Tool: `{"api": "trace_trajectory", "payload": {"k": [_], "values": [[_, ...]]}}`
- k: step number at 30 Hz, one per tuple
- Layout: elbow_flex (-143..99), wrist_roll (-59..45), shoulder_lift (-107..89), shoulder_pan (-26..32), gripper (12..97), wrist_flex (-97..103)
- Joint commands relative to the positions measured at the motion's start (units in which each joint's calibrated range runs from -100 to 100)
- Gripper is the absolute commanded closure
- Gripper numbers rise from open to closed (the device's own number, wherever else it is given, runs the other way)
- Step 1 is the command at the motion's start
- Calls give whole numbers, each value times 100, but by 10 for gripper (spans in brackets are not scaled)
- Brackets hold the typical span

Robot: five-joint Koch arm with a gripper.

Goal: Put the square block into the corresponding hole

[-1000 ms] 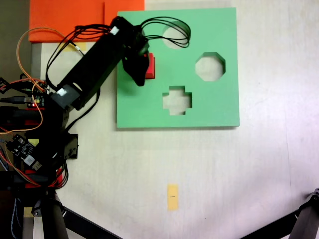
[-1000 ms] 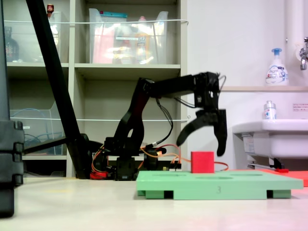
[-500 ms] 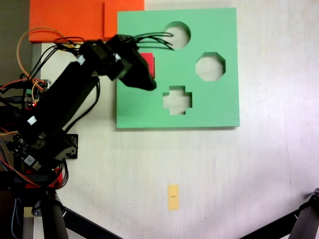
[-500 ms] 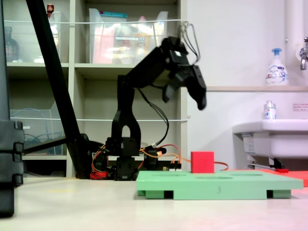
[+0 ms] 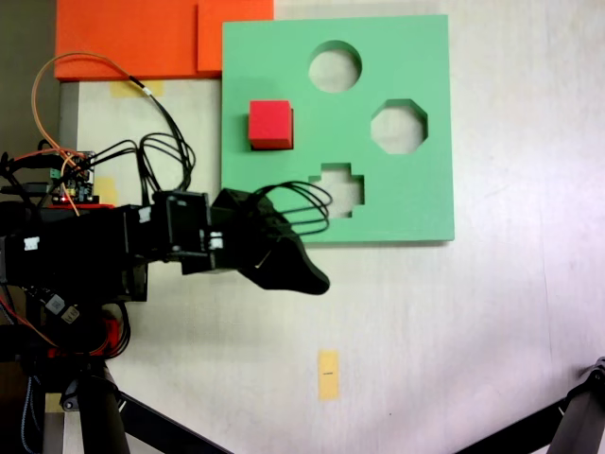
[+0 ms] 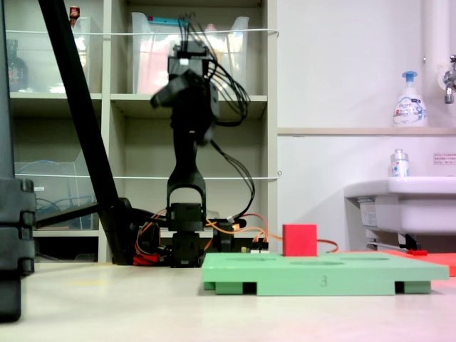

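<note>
Arm raised high, gripper (image 5: 301, 274) off the green board (image 5: 416, 203).

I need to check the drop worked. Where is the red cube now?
In the top-down fixed view the red cube stands on the green board, in its left part, left of the octagonal cutout and above the cross cutout.

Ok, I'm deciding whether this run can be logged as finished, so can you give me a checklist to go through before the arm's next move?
1. Small bright red cube released by the black gripper: ok, nothing touches it.
2. Cube over the square cutout of the green foam board: ok from above; the cutout is hidden under it.
3. Cube sunk into the cutout: not ok; in a fixed view it stands well above the board.
4. Arm clear of the board: not ok from above; raised high in the side view.
5. Gripper open or shut: cannot tell.
</note>
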Motion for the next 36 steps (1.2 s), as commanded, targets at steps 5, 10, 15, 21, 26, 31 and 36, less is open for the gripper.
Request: {"api": "trace_trajectory", "payload": {"k": [5, 10, 15, 21, 26, 31, 36], "values": [[-2425, -469, -2159, 68, 438, 1086], [-6453, -1324, -4268, 68, 550, 5178], [-8607, -1690, -4268, -54, 556, 7508], [-11867, -2637, -4268, 10, 604, 11466], [-11867, -2926, -4268, 10, 605, 11004], [-11867, -2945, -4268, -10, 607, 10012], [-11867, -2940, -4268, -15, 604, 10022]]}}
